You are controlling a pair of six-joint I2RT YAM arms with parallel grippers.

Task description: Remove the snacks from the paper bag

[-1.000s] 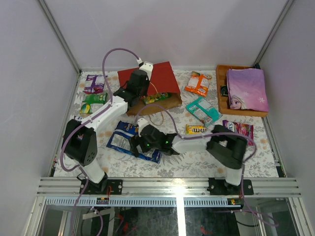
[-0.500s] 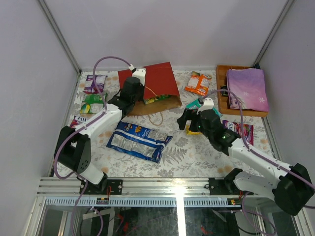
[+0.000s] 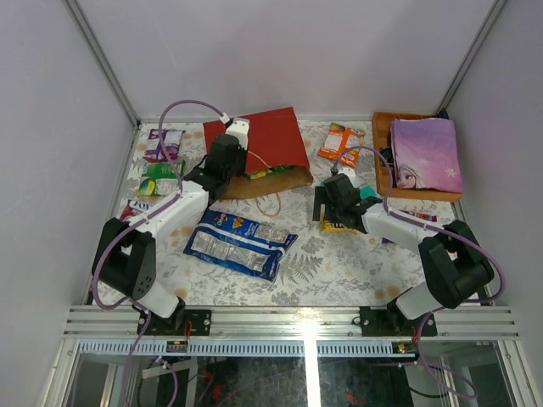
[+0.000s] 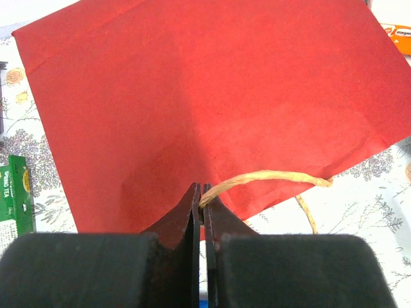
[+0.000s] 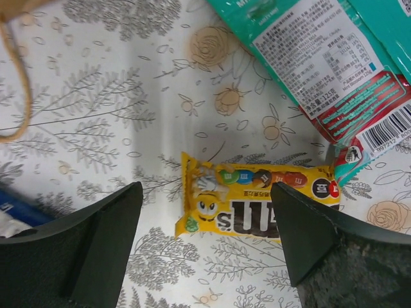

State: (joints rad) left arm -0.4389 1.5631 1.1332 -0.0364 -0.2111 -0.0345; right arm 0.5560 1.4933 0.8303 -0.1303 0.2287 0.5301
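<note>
Red paper bag (image 4: 205, 96): laid flat on the floral tabletop (image 4: 366, 218). Tan cord handle (image 4: 270, 178): pinched between the closed left end effector (image 4: 199, 192). Green packet (image 4: 13, 192): cropped at the left edge. Orange packet (image 4: 398, 35): cropped at the upper right.

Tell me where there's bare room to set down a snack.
Bare cloth: right of the long blue bag, toward the near edge. Crowded: around the yellow packet and teal packet, and the left strip beside the paper bag.
</note>
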